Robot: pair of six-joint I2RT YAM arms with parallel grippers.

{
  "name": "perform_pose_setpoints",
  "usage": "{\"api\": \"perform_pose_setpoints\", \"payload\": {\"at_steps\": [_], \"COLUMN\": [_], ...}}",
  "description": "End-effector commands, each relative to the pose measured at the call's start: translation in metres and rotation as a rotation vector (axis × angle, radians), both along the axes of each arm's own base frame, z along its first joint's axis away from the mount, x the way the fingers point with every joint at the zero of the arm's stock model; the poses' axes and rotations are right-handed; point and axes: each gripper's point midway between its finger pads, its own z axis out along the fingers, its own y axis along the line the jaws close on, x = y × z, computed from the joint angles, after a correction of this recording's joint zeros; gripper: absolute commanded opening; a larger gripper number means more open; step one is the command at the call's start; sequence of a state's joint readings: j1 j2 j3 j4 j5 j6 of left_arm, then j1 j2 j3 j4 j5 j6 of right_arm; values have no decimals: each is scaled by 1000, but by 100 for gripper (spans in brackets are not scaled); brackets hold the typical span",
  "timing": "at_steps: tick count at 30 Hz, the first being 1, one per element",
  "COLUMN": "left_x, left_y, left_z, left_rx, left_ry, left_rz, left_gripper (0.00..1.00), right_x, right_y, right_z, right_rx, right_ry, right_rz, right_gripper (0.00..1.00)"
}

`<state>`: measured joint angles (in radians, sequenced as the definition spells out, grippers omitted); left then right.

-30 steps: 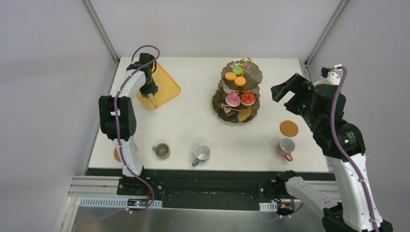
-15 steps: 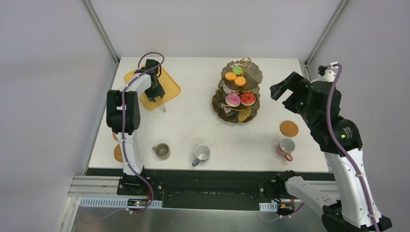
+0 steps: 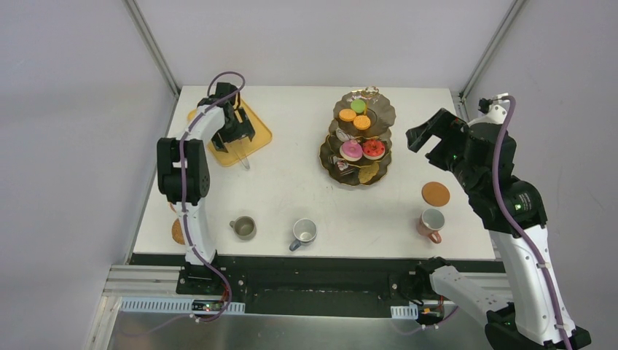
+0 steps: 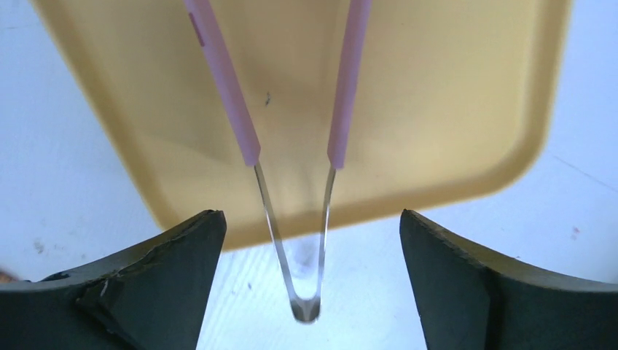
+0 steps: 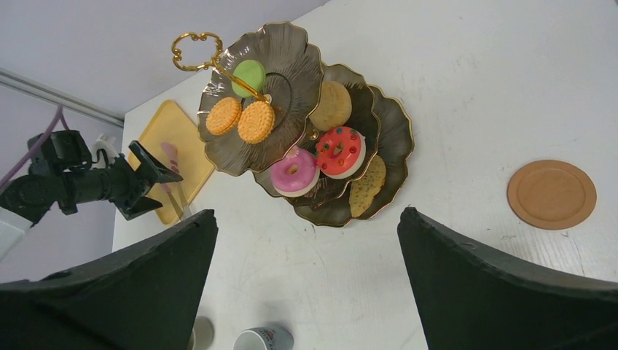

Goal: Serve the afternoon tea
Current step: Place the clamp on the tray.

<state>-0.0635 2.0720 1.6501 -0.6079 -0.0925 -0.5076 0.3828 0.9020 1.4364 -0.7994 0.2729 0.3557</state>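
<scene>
A: So, what of the dark gold-rimmed three-tier stand (image 3: pixel 357 138)?
B: It stands far-centre on the table, loaded with doughnuts, macarons and cakes. Food looks done.
A: Yellow-orange rectangular tray (image 3: pixel 261 135)?
B: Pink-handled tongs (image 4: pixel 222 95) lie on it. Left gripper (image 4: pixel 310 219) is spread wide around them, not touching. Right gripper (image 5: pixel 306 215) is spread too, empty, raised beside the stand.
A: Remaining?
B: Olive mug (image 3: pixel 243 227), grey-blue mug (image 3: pixel 304 232) and pink mug (image 3: pixel 431 221) sit on bare table. Brown round coaster (image 3: pixel 436 194) is unused. Probably coasters next.
</scene>
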Motion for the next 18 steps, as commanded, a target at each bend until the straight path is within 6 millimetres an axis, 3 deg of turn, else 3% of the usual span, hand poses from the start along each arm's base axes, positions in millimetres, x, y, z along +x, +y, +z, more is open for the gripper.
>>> {"api": "perform_pose_setpoints", "payload": {"at_steps": [1,4,7,10,12,17,18], "left_x": [-7,-34,-88,-139,-168,-197,-200], "left_y": [3,17,48,87,104,135,138], "left_z": [102,141,157,142,121,83,73], "left_rx": [-17,37,125,129,96,13,-21], "left_ry": [-147,-177,-171,-169,-166,-206,-194], "left_rz": [-48,-36,48,196,326,567,606], "left_gripper": [95,96,94,93,94,87,81], "right_x": [0,-1,-4,-8,-12,-19,-20], "right_y": [3,7,11,12,12,17,19], "right_z": [19,19,18,19,19,16,16], "right_rx": [-3,-1,7,16,20,29,32], "right_ry": [-78,-84,-93,-104,-105,-104,-102], "right_rz": [42,69,95,104,115,146,155], "right_gripper": [99,99,99,99,99,99,99]}}
